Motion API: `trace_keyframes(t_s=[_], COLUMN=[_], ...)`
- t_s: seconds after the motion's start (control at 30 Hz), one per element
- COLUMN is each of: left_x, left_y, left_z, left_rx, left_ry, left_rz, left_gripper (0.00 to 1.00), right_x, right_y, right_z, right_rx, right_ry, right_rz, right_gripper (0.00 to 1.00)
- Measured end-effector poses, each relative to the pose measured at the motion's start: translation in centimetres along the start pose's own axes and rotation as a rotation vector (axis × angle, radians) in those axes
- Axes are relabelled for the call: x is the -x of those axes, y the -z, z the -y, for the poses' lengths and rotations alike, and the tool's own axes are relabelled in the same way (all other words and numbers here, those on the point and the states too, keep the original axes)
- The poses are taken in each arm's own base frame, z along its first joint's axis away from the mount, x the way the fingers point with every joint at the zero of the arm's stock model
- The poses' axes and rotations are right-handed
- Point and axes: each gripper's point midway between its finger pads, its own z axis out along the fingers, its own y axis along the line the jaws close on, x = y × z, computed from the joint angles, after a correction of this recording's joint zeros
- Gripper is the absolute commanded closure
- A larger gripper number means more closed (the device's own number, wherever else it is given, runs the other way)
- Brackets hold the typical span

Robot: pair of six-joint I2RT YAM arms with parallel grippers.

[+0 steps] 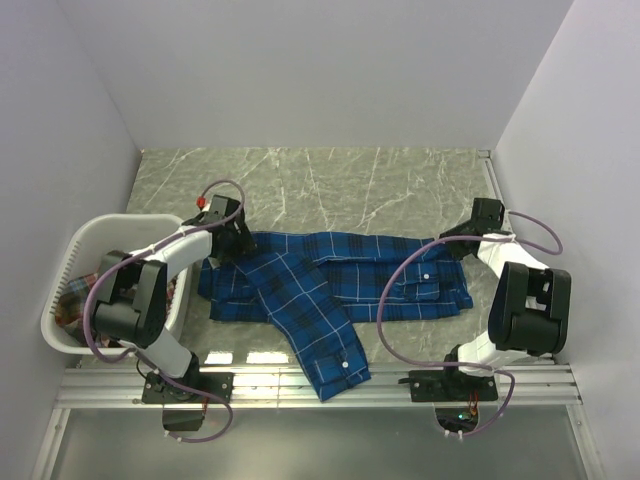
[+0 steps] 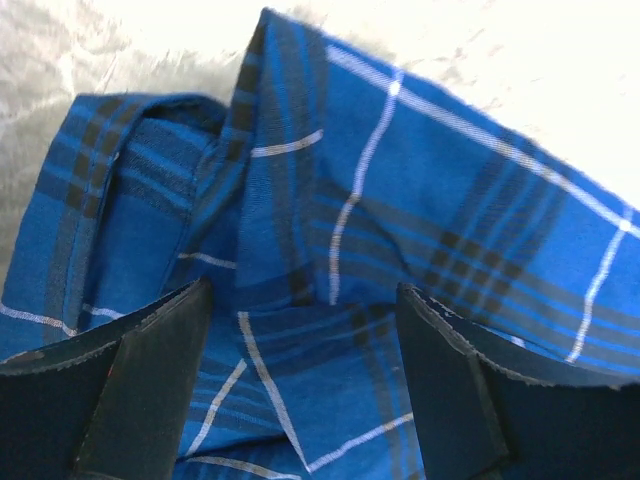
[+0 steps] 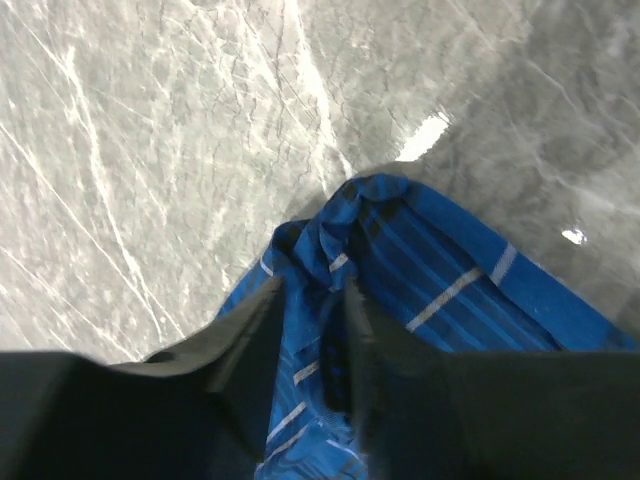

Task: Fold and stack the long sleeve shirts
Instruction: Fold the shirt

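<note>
Left of the blue shirt [image 1: 400, 275], a basket [image 1: 75, 245] is sitting on the counter [image 1: 350, 180], and a red shirt [image 1: 68, 308] is lying bunched inside it, only partly showing. At the blue shirt's far left corner the left hand [image 1: 228, 228] is hanging released, its fingers [image 2: 150, 380] standing wide apart over a rumpled fold and gripping nothing. The blue shirt is lying spread across the middle of the counter, with one sleeve [image 1: 320, 335] crossing it diagonally toward the near edge. At its right end the right hand [image 1: 462, 243] is pinching a bunched edge of the cloth between nearly closed fingers [image 3: 255, 340]. Judging by this, the task is only getting started: the blue shirt is looking at most partly folded, the red one is waiting untouched, and no stack is showing. Counting up, there are two shirts, one basket and two hands.
</note>
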Motion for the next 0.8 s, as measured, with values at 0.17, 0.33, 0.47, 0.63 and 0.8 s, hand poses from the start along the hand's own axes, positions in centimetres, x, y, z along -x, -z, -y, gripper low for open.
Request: trace_keyframes(t_s=[0.17, 0.33, 0.47, 0.63, 0.8], left_x=[-0.7, -0.7, -0.9, -0.5, -0.4], left_y=[-0.4, -0.6, -0.9, -1.0, -1.0], left_z=[-0.6, -0.8, -1.1, -1.3, -1.2], left_rx=[0.007, 0.001, -0.002, -0.026, -0.049], left_ry=[0.016, 0.043, 0.068, 0.127, 0.156], left_rz=[-0.028, -0.038, -0.052, -0.068, -0.078], left_gripper=[0.21, 0.23, 0.24, 0.24, 0.24], right_x=[-0.4, 1.1, 2.6, 3.5, 2.7], right_y=[-0.5, -0.6, -0.7, -0.9, -1.0], right_z=[0.0, 0.1, 0.7, 0.8, 0.9], right_rx=[0.004, 0.020, 0.065, 0.138, 0.186], right_ry=[-0.015, -0.042, -0.091, -0.122, -0.110], right_rz=[-0.024, 0.009, 0.037, 0.053, 0.051], right_gripper=[1.00, 1.00, 1.00, 1.00, 0.86])
